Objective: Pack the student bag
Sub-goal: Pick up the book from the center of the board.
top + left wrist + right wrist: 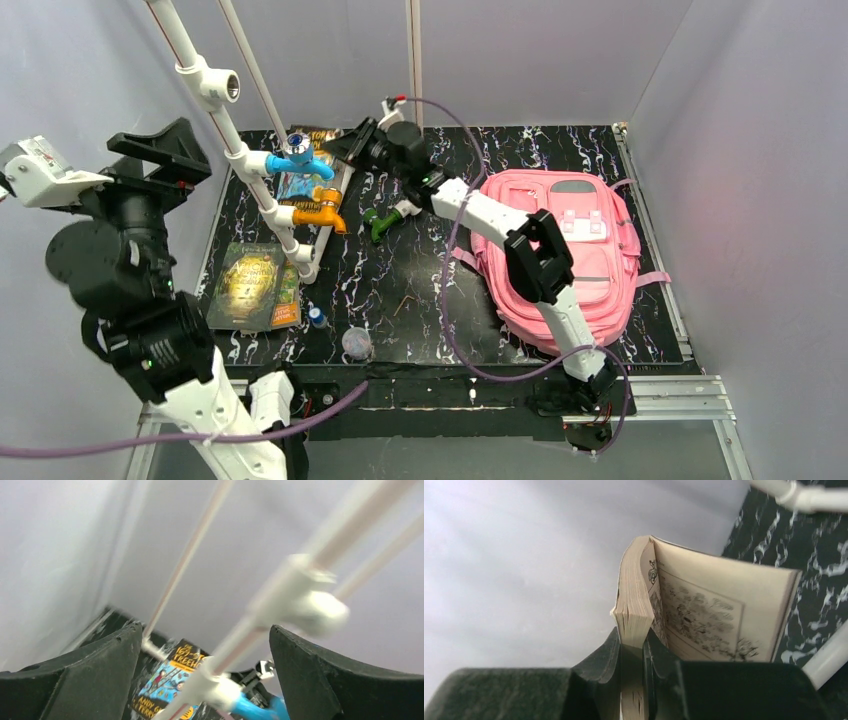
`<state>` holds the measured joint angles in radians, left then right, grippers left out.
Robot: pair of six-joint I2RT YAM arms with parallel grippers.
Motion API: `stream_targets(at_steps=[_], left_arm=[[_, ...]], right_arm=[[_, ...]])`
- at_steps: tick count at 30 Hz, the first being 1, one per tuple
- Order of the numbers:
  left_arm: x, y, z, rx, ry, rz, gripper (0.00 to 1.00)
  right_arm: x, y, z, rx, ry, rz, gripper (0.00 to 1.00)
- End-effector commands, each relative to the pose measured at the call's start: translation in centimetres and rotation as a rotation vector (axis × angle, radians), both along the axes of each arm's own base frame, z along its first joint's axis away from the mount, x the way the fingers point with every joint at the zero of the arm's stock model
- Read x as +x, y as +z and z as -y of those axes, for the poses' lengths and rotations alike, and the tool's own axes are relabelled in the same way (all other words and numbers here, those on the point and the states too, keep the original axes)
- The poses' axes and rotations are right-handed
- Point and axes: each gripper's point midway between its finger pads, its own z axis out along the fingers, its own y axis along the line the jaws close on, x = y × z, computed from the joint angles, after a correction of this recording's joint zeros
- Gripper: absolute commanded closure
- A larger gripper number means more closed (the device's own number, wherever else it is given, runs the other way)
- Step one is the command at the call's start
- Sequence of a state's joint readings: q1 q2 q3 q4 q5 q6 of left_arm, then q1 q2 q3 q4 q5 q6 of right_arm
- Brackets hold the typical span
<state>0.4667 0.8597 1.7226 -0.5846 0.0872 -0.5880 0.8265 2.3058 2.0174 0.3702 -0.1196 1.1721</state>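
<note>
The student bag (pixel 585 245), a large pink backpack, lies flat at the right of the black marbled table, front pockets up. My right arm reaches over it to the far middle. My right gripper (pixel 350 145) is shut on a paperback book (pixel 303 180) with a blue cover. In the right wrist view the jaws (pixel 633 645) pinch a thick block of its pages (pixel 635 600), and one leaf fans open to the right. My left gripper (pixel 160 150) is raised at the far left, open and empty (pixel 205 645); the same book (pixel 167 680) shows beyond it.
A white pipe frame (pixel 245 160) with blue (pixel 300 160) and orange (pixel 320 212) fittings slants over the left side, in front of the book. A green book (pixel 250 285), a green object (pixel 385 220), a small blue-capped item (pixel 316 316) and a greyish ball (pixel 356 343) lie on the table.
</note>
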Motion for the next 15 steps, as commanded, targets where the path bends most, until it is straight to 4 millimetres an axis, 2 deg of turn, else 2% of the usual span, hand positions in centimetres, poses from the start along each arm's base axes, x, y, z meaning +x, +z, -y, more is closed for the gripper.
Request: stream_targets(at_steps=[1,5,7,9,10,15], left_arm=[[-2.6,7.4,8.2,0.325,-0.361,0.196,0.02],[-6.0,11.3,15.5,0.560,-0.729,0.368,0.02],[-7.0,11.7,18.2,0.549,-0.953,0.425,0.02],[-7.3,12.1,19.7,0.532,-1.116,0.477,0.02],[-6.7,11.7,20.0,0.498,-1.171,0.475,0.02],[-5.3,10.4,21.6,0.423,-1.344,0.440,0.02]], right_arm=[[0.0,10.7,3.8,0.121,-0.013,0.183,0.99],[0.3,13.2,5.9,0.137,-0.028,0.200,0.99],[0.6,14.6,7.4,0.123,-0.055,0.221,0.99],[0.8,15.9,9.2,0.087,-0.083,0.242,0.99],[1.2,16.4,10.7,0.068,-0.105,0.250,0.99],[0.9,17.3,17.1,-0.058,-0.184,0.274,0.99]])
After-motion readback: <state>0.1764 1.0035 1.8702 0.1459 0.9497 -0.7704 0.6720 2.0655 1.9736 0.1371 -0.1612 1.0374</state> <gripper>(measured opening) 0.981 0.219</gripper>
